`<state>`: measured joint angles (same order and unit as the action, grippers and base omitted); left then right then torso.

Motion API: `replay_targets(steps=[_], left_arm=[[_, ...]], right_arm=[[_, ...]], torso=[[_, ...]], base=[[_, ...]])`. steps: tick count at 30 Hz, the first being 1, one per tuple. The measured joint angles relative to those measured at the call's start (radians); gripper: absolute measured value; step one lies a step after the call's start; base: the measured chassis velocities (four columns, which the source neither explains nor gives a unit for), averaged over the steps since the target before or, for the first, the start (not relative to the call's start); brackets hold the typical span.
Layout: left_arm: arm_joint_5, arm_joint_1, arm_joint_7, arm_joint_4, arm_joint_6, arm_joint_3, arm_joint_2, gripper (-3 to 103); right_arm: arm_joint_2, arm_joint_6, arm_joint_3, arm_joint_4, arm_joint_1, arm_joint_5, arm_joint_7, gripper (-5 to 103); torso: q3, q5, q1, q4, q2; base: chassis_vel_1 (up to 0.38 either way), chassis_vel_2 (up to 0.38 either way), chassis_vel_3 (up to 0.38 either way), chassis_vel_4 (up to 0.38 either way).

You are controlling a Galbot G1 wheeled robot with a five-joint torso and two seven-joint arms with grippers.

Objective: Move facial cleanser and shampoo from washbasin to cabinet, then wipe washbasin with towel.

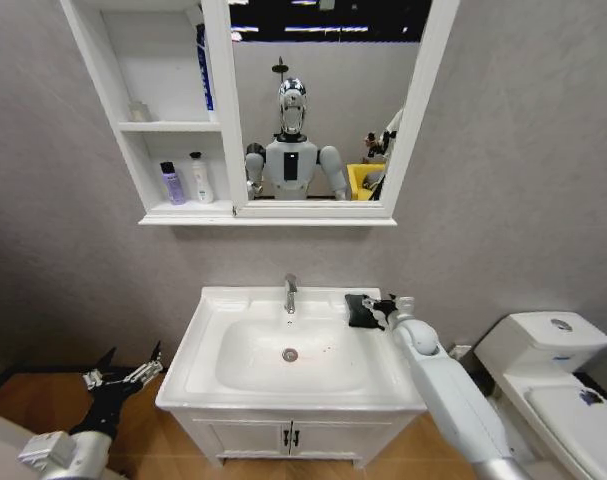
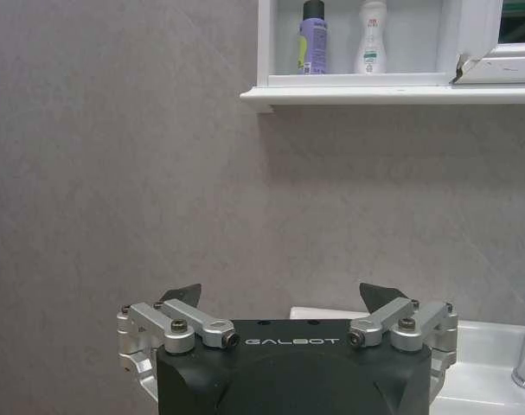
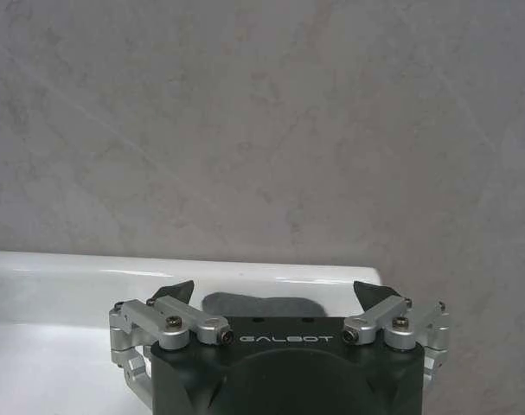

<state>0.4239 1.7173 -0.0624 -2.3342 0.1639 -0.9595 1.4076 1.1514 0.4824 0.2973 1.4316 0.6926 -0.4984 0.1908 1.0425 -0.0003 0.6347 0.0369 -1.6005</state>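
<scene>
Right gripper [image 3: 272, 298], jaws spread wide, hangs directly over the black towel [image 1: 363, 311] on the washbasin [image 1: 213, 300] rim's back right corner, seemingly just short of touching; left gripper [image 1: 123, 376], also spread, waits far left; bottles already shelved in the cabinet [image 1: 158, 125]
</scene>
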Motion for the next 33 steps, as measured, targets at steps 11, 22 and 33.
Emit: replay_targets(steps=[11, 22, 33], left_arm=[[0.0, 0.0, 0.0, 0.0, 0.0, 0.0, 0.0, 100], [0.0, 0.0, 0.0, 0.0, 0.0, 0.0, 0.0, 100], [0.0, 0.0, 0.0, 0.0, 0.0, 0.0, 0.0, 100]], right_arm=[[0.002, 0.099, -0.026, -0.035, -0.024, -0.037, 0.074, 100], [0.025, 0.116, -0.061, -0.1, -0.074, -0.064, 0.061, 86], [0.012, 0.117, -0.051, -0.112, -0.061, -0.047, 0.048, 52]], torso=[[0.0, 0.0001, 0.0, -0.0003, 0.0], [0.0, 0.0003, 0.0, 0.0004, 0.0], [0.0, 0.0003, 0.0, 0.0001, 0.0]], base=[[0.0, 0.0, 0.0, 0.0], [0.0, 0.0, 0.0, 0.0], [0.0, 0.0, 0.0, 0.0]])
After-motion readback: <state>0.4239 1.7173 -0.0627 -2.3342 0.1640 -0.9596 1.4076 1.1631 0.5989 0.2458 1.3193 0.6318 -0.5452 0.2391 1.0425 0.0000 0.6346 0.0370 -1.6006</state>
